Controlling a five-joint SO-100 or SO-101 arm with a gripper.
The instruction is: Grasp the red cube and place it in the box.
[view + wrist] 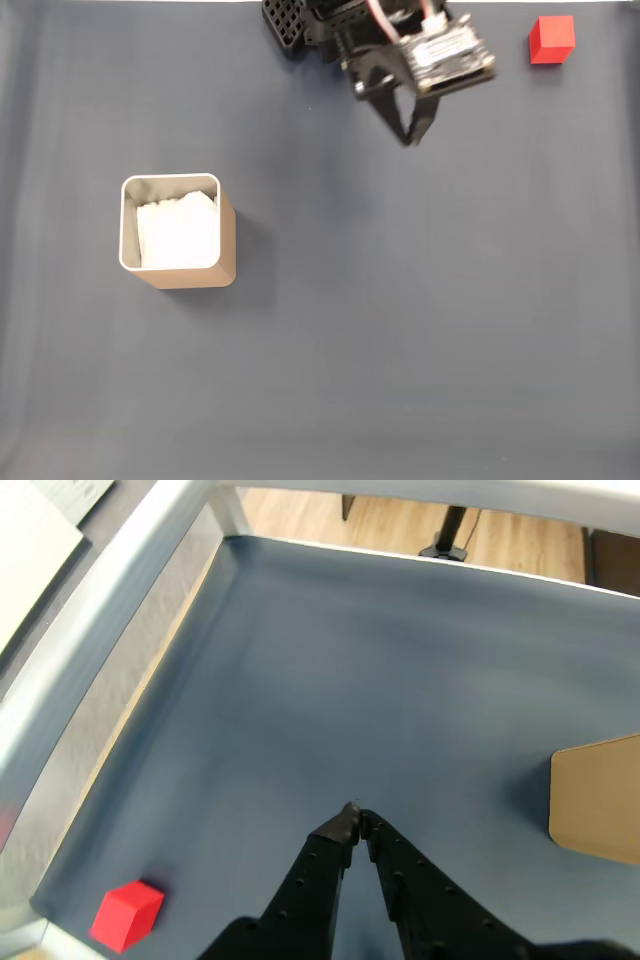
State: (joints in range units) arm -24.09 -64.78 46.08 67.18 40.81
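Observation:
The small red cube point(551, 39) rests on the dark cloth at the top right of the fixed view; in the wrist view the red cube point(127, 915) lies at the lower left near the table's corner. My gripper point(409, 138) hangs at the top centre, left of the cube and well apart from it. Its black fingertips meet in the wrist view, so the gripper point(355, 815) is shut with nothing in it. The tan box point(178, 234) with white paper inside stands at the left; one tan side of the box point(598, 798) enters the wrist view at the right edge.
A dark grey cloth point(400, 330) covers the whole table. The arm's black base point(290, 25) sits at the top edge. A metal frame rail point(120, 590) and wooden floor border the table in the wrist view.

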